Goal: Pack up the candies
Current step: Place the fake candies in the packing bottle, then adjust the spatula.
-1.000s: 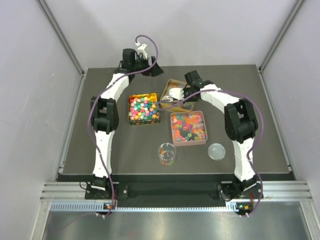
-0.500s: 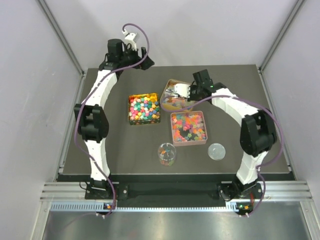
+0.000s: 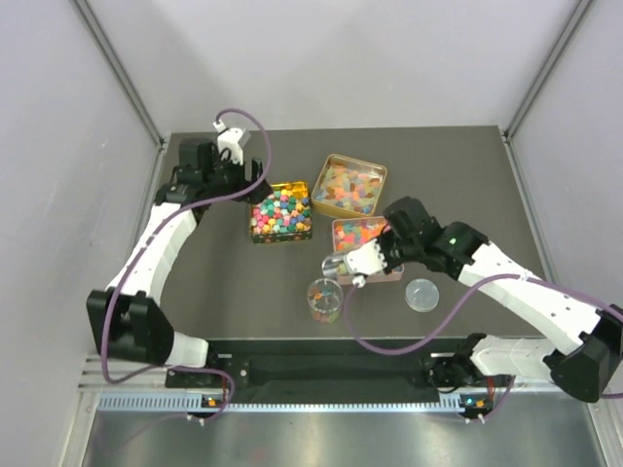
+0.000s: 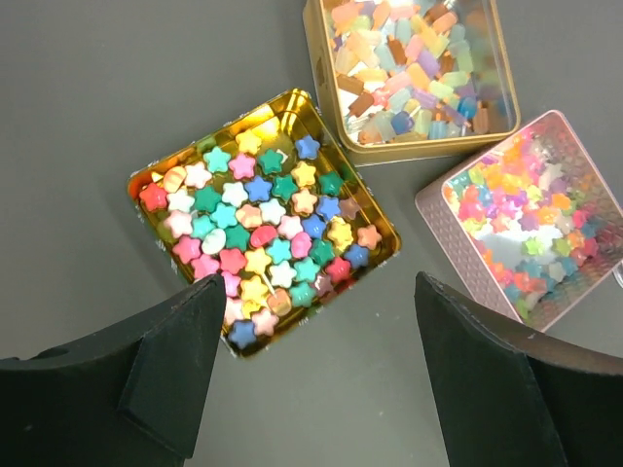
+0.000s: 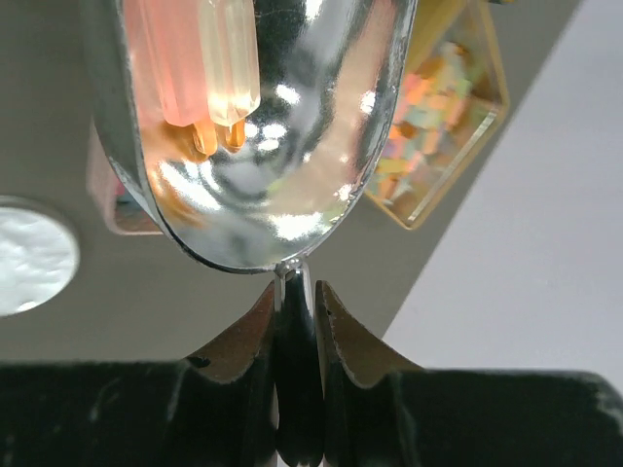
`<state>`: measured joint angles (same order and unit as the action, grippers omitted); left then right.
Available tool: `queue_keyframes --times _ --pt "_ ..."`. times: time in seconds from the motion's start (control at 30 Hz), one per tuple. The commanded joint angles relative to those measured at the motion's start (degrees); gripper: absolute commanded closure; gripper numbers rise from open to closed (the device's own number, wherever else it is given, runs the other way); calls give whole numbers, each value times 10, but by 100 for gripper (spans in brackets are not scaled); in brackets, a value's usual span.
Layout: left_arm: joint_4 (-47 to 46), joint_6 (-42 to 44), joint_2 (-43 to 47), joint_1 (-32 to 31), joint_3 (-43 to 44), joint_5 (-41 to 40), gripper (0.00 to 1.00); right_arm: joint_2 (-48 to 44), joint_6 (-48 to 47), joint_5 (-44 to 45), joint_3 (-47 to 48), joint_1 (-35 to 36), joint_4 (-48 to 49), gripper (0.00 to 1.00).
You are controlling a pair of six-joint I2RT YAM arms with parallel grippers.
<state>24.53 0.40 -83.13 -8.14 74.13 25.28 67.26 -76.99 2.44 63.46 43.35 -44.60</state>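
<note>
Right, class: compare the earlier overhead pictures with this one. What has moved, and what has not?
The right gripper, shut on the scoop holding a few candies, came from the far gold tin toward the jar. The left gripper, open, swung left and nearer, beside the star tin. Tins, jar and lid stayed put.

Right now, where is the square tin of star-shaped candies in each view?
Top external: the tin of star candies sits left of centre.
Left wrist: it fills the middle.
Right wrist: not in it.
Shared landmark: the larger gold tin, seen in all three views.
</note>
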Motion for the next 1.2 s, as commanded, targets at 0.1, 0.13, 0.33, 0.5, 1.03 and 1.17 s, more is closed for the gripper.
queue_keyframes --times 0.1,0.13,0.33,0.5,1.03,1.17 --pt "-6 13 134 20 -55 5 17 -6 -6 99 -47 76 -84 100" --pt "-5 14 144 20 -59 0 17 7 -2 107 -47 87 -86 100" --pt "-12 -1 199 47 -94 11 17 65 11 172 -19 115 -88 100" --pt "-26 -30 239 70 -121 24 16 108 6 220 21 127 -117 100" --pt "-54 -64 315 105 -174 36 16 161 -19 337 95 187 -196 100" --pt "-56 -68 326 109 -181 41 16 175 0 353 121 202 -206 100"
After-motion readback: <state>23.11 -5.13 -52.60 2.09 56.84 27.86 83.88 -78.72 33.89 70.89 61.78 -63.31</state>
